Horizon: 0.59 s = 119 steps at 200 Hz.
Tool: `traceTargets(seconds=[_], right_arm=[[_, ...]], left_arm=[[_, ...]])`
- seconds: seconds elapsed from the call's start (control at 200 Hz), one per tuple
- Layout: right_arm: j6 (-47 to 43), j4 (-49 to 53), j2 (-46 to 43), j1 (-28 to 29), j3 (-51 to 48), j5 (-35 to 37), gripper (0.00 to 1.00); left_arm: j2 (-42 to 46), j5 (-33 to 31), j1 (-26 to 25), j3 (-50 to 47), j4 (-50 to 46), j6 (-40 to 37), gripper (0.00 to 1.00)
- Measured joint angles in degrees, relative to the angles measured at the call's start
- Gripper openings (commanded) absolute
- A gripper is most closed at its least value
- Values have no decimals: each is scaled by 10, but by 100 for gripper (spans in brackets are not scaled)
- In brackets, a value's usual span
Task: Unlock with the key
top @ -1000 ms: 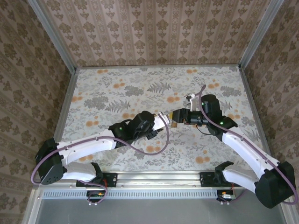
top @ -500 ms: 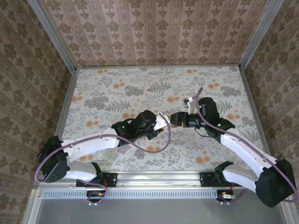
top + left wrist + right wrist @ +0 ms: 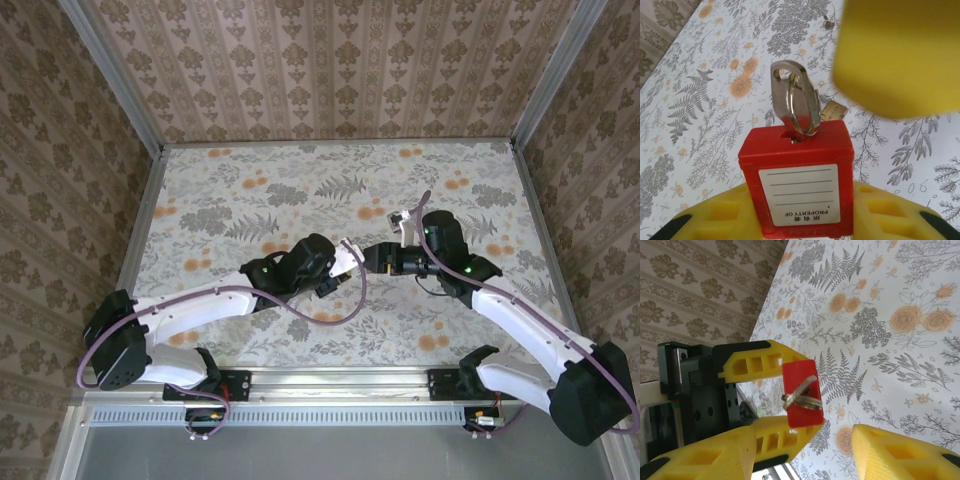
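Presently: padlock [image 3: 796, 165], squarish bright red plastic body bearing a white lined label, with a silvery key rising from its upper edge and a wire ring [image 3: 802, 107] looped through it; held upright off the table, at mid-table between the two arms. Left gripper [image 3: 806, 396], yellow fingers [image 3: 705, 220], clamped on the red padlock's body from both flanks, gripping its lower half. Right gripper [image 3: 377, 256], yellow fingers [image 3: 900, 455], jaws standing well apart and not closed on anything; it faces the left gripper nose to nose in the overhead view, just beside the key. One of its fingers appears blurred at the upper right of the left wrist view; whether it touches the key cannot be told. Small brass-coloured padlock [image 3: 834, 110], lying on the table beyond the key, apart from both grippers. Table [image 3: 230, 190], covered in a pale floral print of grey ferns and orange blossoms, metal-framed at its edges. Walls [image 3: 330, 70], patterned beige wallpaper, enclosing the table on three sides. Purple cables [image 3: 330, 312], trailing along each arm
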<state>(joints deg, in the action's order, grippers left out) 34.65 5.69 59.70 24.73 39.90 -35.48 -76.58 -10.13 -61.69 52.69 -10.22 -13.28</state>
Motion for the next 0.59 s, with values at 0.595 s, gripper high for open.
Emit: traceTargets(seconds=[0.595], right_arm=[[16,-26,22,-3,-29,13,55]], left_arm=[[-17,-1,3,10,-9,0,14]])
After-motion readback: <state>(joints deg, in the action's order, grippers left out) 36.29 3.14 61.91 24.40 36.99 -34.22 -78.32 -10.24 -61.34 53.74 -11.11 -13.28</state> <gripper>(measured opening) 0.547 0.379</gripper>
